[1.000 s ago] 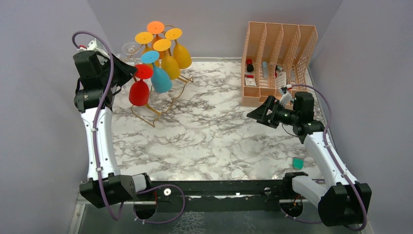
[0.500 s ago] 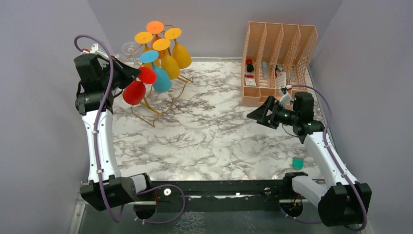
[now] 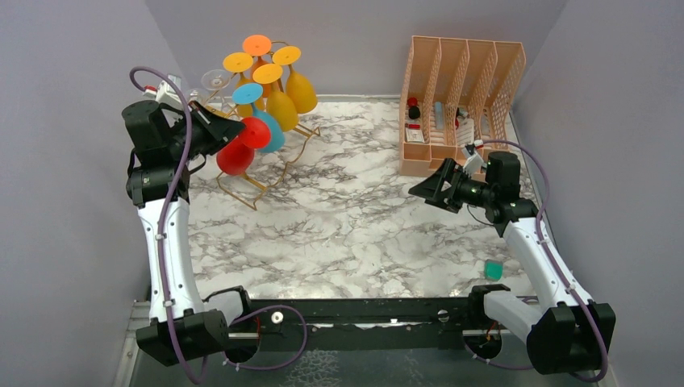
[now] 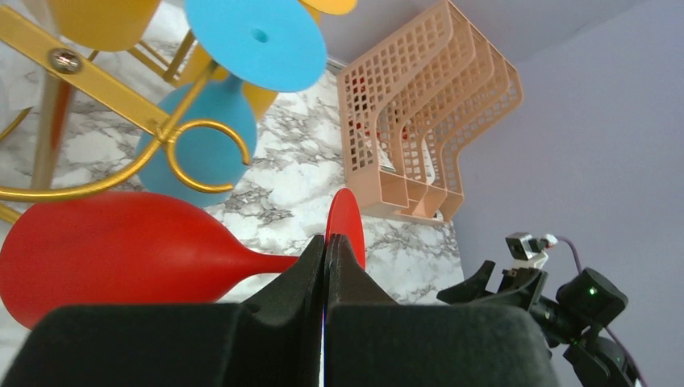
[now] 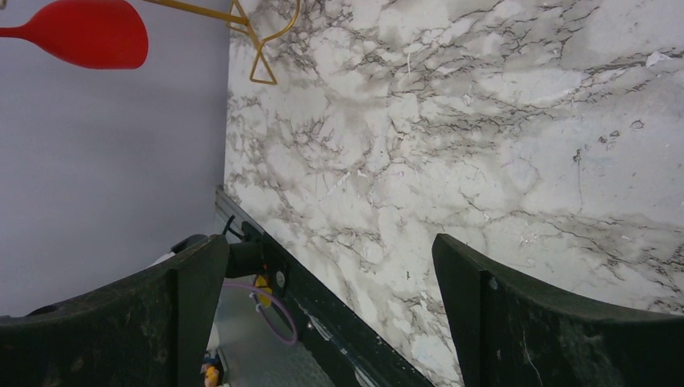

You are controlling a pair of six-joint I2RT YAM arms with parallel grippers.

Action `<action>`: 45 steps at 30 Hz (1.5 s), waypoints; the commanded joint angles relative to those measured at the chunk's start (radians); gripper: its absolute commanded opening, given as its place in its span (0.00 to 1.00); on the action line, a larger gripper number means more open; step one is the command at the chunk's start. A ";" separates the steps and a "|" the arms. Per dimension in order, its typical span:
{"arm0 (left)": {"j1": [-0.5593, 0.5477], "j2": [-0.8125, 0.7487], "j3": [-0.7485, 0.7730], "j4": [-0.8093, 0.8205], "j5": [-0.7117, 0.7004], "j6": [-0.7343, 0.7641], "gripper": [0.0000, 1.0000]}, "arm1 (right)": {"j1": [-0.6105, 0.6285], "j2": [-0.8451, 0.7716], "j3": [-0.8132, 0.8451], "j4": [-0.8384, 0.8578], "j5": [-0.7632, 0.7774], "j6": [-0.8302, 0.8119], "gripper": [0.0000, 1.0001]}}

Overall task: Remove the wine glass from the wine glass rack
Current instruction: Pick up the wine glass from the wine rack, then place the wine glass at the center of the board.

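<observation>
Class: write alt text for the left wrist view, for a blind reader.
The left pincer is shut on the stem of a red wine glass lying sideways below a curled hook of the gold rack. A blue glass hangs behind, a peach organiser beyond.

Marble table [image 3: 347, 234] centre open for passage. Obstructions: gold wine glass rack [image 4: 97, 81], hung with glasses [image 3: 282, 109], at 11 o'clock; peach file organiser [image 3: 460, 81] at 1 o'clock.

- The left claw [image 4: 325, 246] pinches the red wine glass [image 4: 113, 250] by its stem — bowl leftward.
- Above it curls the gold wine glass rack [image 4: 105, 85] — blue glass [image 4: 250, 36] behind.
</observation>
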 commanded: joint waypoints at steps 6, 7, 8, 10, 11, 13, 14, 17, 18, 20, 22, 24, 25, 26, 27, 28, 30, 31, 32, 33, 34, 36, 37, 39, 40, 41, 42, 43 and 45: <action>-0.071 -0.102 -0.144 0.094 0.157 0.016 0.00 | 0.000 0.009 0.018 0.063 -0.096 0.026 1.00; -0.083 -0.112 -0.159 0.095 0.164 0.016 0.00 | 0.000 0.009 0.015 0.069 -0.101 0.029 1.00; -0.096 -0.121 -0.174 0.098 0.175 0.016 0.00 | 0.001 0.009 0.012 0.077 -0.106 0.032 1.00; -0.122 -0.138 -0.201 0.101 0.198 0.027 0.00 | 0.000 0.007 0.003 0.096 -0.122 0.039 1.00; -0.136 -0.144 -0.215 0.101 0.205 0.037 0.00 | 0.001 0.004 -0.002 0.111 -0.132 0.047 1.00; -0.173 -0.154 -0.243 0.101 0.214 0.052 0.00 | 0.000 -0.001 -0.019 0.148 -0.160 0.069 1.00; -0.198 -0.155 -0.256 0.104 0.210 0.055 0.00 | 0.001 -0.002 -0.027 0.170 -0.175 0.081 1.00; -0.327 -0.142 -0.292 0.108 0.166 0.079 0.00 | 0.001 -0.003 -0.051 0.235 -0.220 0.118 1.00; -0.371 -0.135 -0.301 0.109 0.144 0.083 0.00 | 0.001 -0.002 -0.056 0.249 -0.237 0.123 1.00; -0.453 -0.121 -0.318 0.117 0.082 0.086 0.00 | 0.001 -0.001 -0.057 0.269 -0.268 0.125 1.00; -0.524 -0.107 -0.333 0.143 0.033 0.078 0.00 | 0.001 -0.001 -0.057 0.282 -0.299 0.122 1.00; -0.580 -0.097 -0.349 0.178 -0.005 0.064 0.00 | 0.001 0.002 -0.057 0.298 -0.334 0.122 1.00; -0.604 -0.091 -0.358 0.199 -0.023 0.057 0.00 | 0.001 0.004 -0.058 0.310 -0.355 0.121 1.00; -0.624 -0.085 -0.367 0.217 -0.034 0.050 0.00 | 0.002 0.006 -0.060 0.326 -0.380 0.125 1.00; -0.645 -0.077 -0.373 0.232 -0.049 0.043 0.00 | 0.002 0.006 -0.065 0.347 -0.405 0.131 1.00; -0.667 -0.073 -0.379 0.248 -0.066 0.036 0.00 | 0.002 0.006 -0.069 0.367 -0.427 0.139 1.00; -0.711 -0.069 -0.393 0.291 -0.096 0.023 0.00 | 0.004 0.009 -0.071 0.402 -0.464 0.153 1.00; -0.734 -0.070 -0.405 0.319 -0.111 0.012 0.00 | 0.006 0.009 -0.072 0.417 -0.479 0.159 0.99; -0.755 -0.070 -0.417 0.350 -0.124 0.000 0.00 | 0.011 0.010 -0.073 0.429 -0.487 0.161 0.97; -0.775 -0.069 -0.431 0.385 -0.134 -0.017 0.00 | 0.019 0.011 -0.070 0.436 -0.491 0.160 0.96; -0.798 -0.065 -0.444 0.431 -0.142 -0.032 0.00 | 0.034 0.013 -0.067 0.438 -0.492 0.155 0.94; -0.851 -0.051 -0.464 0.495 -0.160 -0.057 0.00 | 0.076 0.023 -0.058 0.437 -0.487 0.141 0.90; -0.874 -0.044 -0.468 0.513 -0.177 -0.064 0.00 | 0.103 0.031 -0.053 0.433 -0.479 0.133 0.88; -0.924 -0.030 -0.475 0.546 -0.208 -0.072 0.00 | 0.149 0.039 -0.041 0.415 -0.446 0.111 0.82; -0.942 -0.025 -0.477 0.559 -0.219 -0.073 0.00 | 0.173 0.042 -0.038 0.404 -0.430 0.097 0.81; -0.959 -0.020 -0.479 0.572 -0.226 -0.075 0.00 | 0.200 0.047 -0.029 0.391 -0.415 0.077 0.79; -0.972 -0.017 -0.482 0.585 -0.231 -0.079 0.00 | 0.226 0.056 -0.023 0.383 -0.409 0.063 0.76; -0.983 -0.012 -0.485 0.598 -0.233 -0.083 0.00 | 0.247 0.067 -0.018 0.380 -0.409 0.050 0.73; -1.000 -0.008 -0.494 0.612 -0.237 -0.089 0.00 | 0.272 0.083 -0.010 0.371 -0.402 0.044 0.60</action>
